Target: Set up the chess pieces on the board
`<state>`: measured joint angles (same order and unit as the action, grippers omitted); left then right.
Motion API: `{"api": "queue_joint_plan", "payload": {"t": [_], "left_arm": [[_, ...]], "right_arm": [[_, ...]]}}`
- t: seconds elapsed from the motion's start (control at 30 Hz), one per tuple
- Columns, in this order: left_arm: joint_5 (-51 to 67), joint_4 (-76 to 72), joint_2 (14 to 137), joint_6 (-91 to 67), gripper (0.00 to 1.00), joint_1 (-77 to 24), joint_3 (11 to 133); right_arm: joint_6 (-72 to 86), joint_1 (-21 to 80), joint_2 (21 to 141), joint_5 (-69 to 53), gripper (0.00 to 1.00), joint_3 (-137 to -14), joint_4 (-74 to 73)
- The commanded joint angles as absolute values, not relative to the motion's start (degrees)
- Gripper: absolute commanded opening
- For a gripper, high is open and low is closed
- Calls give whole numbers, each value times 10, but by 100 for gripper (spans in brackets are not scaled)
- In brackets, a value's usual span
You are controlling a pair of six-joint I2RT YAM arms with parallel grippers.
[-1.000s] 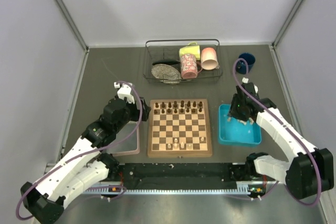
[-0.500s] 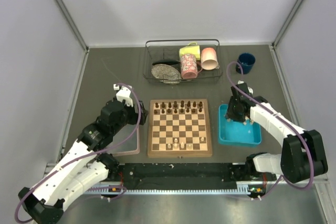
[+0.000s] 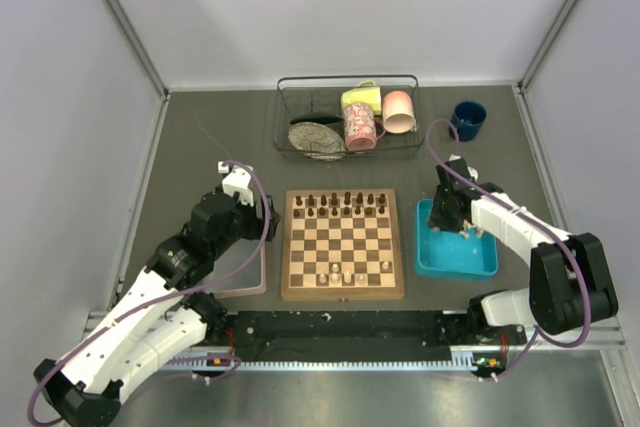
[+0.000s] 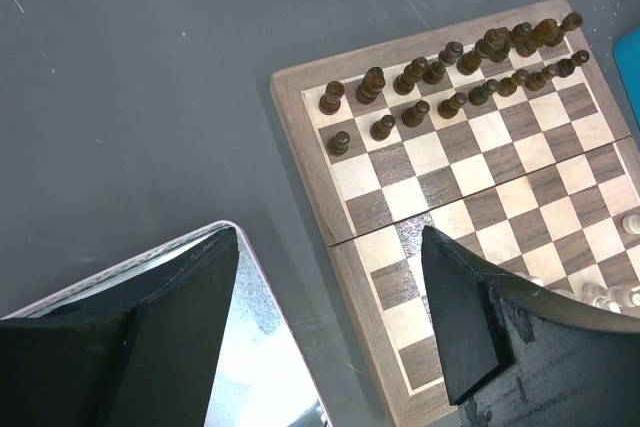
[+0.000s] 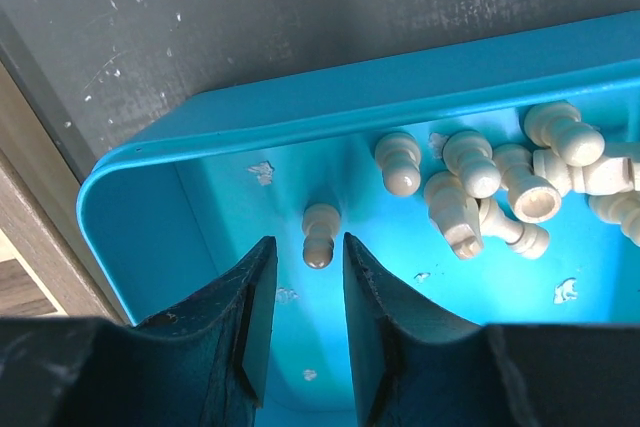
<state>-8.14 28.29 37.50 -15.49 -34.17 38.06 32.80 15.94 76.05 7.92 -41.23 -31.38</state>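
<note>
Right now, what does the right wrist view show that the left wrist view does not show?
Only the right wrist view shows the inside of the blue tray, where cream pieces lie in a heap and one pawn is apart from them. Only the left wrist view shows the dark pieces in two rows and the clear tray. Both show the board and the grey table.

Left arm (image 3: 130, 347) and right arm (image 3: 510, 222): white shells, black joints, purple cables.
</note>
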Motion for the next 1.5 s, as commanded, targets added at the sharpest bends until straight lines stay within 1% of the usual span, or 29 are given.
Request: {"api": "queue_joint_plan", "payload": {"t": [0.0, 0.3, 0.47, 0.77, 1.07, 1.17, 1.2, 1.23, 1.33, 1.47], "left_arm": [[-82, 275, 367, -145, 78, -344, 402], [-79, 276, 365, -148, 78, -344, 401], [-77, 275, 366, -148, 78, -344, 401], [-74, 276, 367, -147, 78, -344, 400], [-69, 276, 367, -151, 78, -344, 398], [-67, 275, 369, -154, 78, -344, 398], [-63, 276, 369, -156, 78, -344, 398], [-60, 277, 368, -159, 78, -344, 398], [-50, 286, 366, -163, 78, -344, 401], [-65, 302, 361, -150, 78, -344, 408]], "right_arm": [[326, 156, 773, 94, 32, -425, -291], [317, 156, 778, 105, 31, -427, -288], [316, 156, 769, 105, 27, -427, -284], [312, 156, 763, 100, 23, -428, -284], [307, 156, 754, 98, 12, -430, -289], [303, 156, 746, 103, 5, -433, -300], [302, 156, 744, 105, 1, -437, -305], [298, 156, 740, 106, 0, -439, -315], [289, 156, 719, 112, 0, -451, -346], [280, 156, 657, 120, 0, -480, -387]]}}
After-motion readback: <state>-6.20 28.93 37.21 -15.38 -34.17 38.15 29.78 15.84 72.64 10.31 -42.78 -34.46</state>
